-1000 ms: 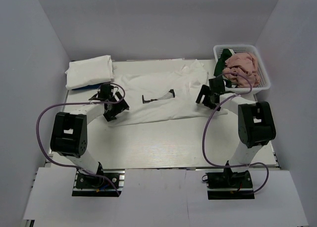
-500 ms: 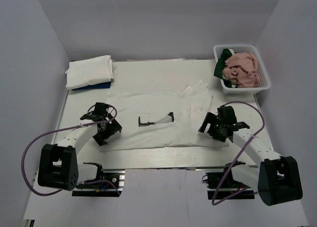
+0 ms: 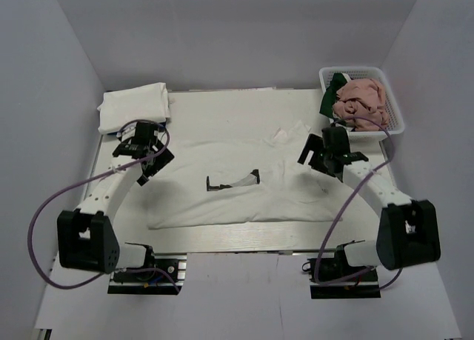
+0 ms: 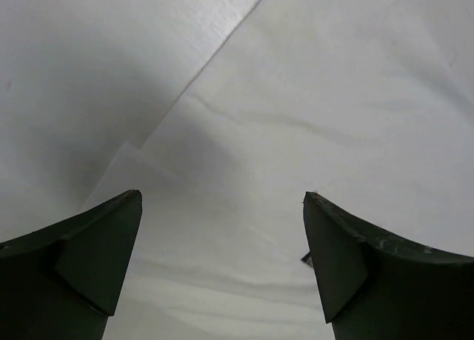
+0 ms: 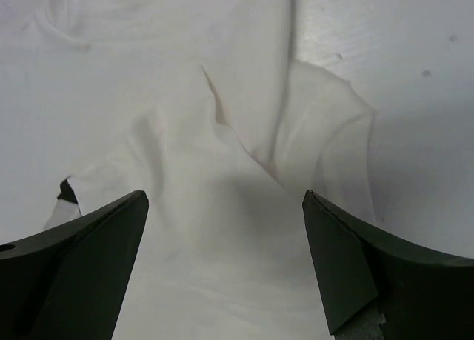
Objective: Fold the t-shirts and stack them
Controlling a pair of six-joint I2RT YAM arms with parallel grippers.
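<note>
- T-shirt with the dark print (image 3: 222,203) lies spread flat across the middle of the bench (image 3: 222,107). Its print (image 3: 233,181) faces up and its long side runs left to right.
- Left pincer (image 4: 222,198) hangs wide open with nothing in it, over the shirt's left edge where cloth meets bare bench.
- Right pincer (image 5: 224,195) is just as wide open and just as empty, above the rumpled right end.
- Worry 1: that right end is bunched, with a flap lapped over itself and a raised crease. I reckon a pinch there could take 2 layers, or only the flap, and the fold would come out crooked.
- Worry 2: on the left the cloth lies thin and flat on the bench. Fingers coming down could skid over the edge and close on nothing, or shove the shirt sideways.
- Worry 3: if only 1 side lifts, I'd expect the shirt to twist and the print to end up skewed.
- Edges: the near hem sits close to the bench's near edge, so there's little room to pull toward me. The far side has plenty of bare bench.
- Folded stack (image 3: 133,108) sits in the far-left corner, near the left arm. A wide swing there could knock it.
- Basket (image 3: 370,135), holding the pink shirt (image 3: 363,103) and green shirt (image 3: 337,84), stands just behind the right arm. Backing up that way is tight.
</note>
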